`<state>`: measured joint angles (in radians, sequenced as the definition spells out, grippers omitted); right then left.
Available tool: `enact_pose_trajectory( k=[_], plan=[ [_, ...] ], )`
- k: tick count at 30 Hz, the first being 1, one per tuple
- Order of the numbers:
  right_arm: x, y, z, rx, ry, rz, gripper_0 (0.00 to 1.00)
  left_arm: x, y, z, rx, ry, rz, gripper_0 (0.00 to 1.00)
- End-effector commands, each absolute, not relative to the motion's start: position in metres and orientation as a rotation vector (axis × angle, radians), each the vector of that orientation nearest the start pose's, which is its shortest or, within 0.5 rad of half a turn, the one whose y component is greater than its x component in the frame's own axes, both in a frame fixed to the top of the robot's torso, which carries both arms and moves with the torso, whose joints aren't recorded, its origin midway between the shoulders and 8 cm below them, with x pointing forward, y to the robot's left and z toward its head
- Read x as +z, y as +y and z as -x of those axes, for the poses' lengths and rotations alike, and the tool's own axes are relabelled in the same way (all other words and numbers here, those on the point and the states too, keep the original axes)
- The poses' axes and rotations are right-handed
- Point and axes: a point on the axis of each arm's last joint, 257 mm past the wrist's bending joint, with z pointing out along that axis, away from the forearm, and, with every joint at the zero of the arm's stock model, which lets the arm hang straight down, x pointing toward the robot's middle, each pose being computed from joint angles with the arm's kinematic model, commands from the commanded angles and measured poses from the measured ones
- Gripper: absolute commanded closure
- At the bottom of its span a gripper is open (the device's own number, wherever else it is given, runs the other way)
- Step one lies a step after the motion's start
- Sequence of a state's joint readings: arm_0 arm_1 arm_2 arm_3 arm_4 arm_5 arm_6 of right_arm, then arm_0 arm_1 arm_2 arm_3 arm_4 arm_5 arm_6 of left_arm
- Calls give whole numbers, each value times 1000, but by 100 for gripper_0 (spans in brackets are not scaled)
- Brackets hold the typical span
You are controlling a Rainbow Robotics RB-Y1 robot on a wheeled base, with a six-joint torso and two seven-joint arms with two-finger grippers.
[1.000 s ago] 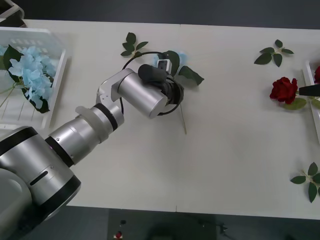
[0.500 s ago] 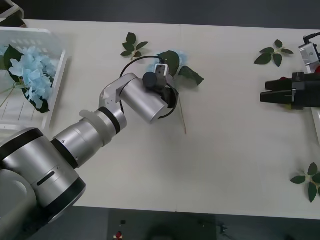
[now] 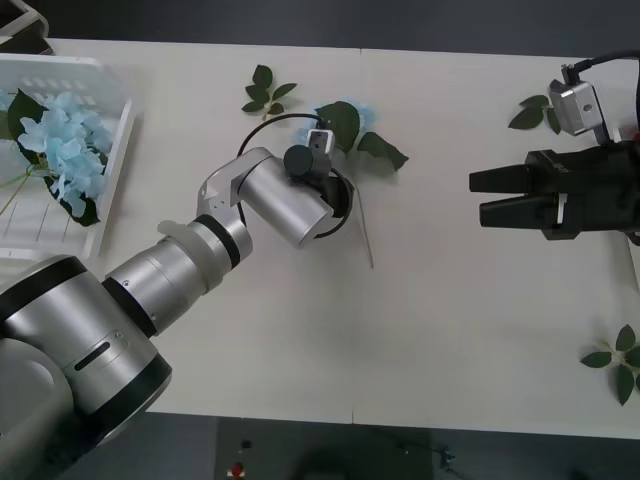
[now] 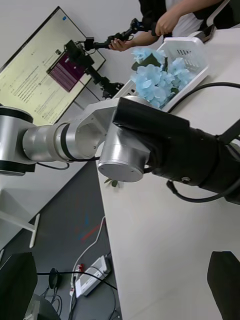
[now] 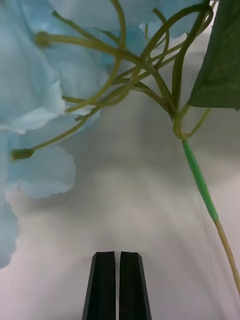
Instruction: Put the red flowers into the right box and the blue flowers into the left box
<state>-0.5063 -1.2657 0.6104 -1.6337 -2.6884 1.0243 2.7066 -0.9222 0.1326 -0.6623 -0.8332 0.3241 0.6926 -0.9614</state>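
A blue flower (image 3: 345, 115) lies mid-table with its thin stem (image 3: 366, 235) trailing toward me. My left arm reaches over it. In the left wrist view its pale petals (image 5: 35, 100) and green stem (image 5: 199, 181) lie just beyond my left gripper (image 5: 118, 256), which is shut on nothing above the bare table. More blue flowers (image 3: 60, 150) rest in the left box (image 3: 115, 150), a slotted white basket at the far left. My right gripper (image 3: 482, 197) hovers at the right side, open and holding nothing, pointing left. The red flowers are hidden behind my right arm. A thin rim of the right box (image 3: 632, 262) shows at the right edge.
Loose green leaf sprigs lie near the blue flower (image 3: 265, 90), at the back right (image 3: 548, 108) and at the front right (image 3: 618, 362). Bare tabletop (image 3: 430, 300) stretches between the two arms and along the front edge.
My right arm has swung in from the right edge toward the left and now covers the red rose seen before. My left arm has shifted only slightly over the blue flower.
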Motion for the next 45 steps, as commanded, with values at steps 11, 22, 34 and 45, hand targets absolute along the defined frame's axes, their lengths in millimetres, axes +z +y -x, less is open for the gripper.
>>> enact_pose_trajectory(
  k=[11,22,34,45],
  plan=[
    [-64,-143,-359,1267,1713,988,0,-228,-17,-614,-419,2259,-230,10],
    [-64,-143,-356,1274,1709,972,0,-205,-31,-613,-351,2210,-287,0],
    [-65,-143,-357,1276,1707,964,0,-220,-59,-625,-378,2137,-308,0],
    [-64,-142,-358,1278,1704,960,0,-248,-62,-622,-319,2150,-361,0]
  ],
)
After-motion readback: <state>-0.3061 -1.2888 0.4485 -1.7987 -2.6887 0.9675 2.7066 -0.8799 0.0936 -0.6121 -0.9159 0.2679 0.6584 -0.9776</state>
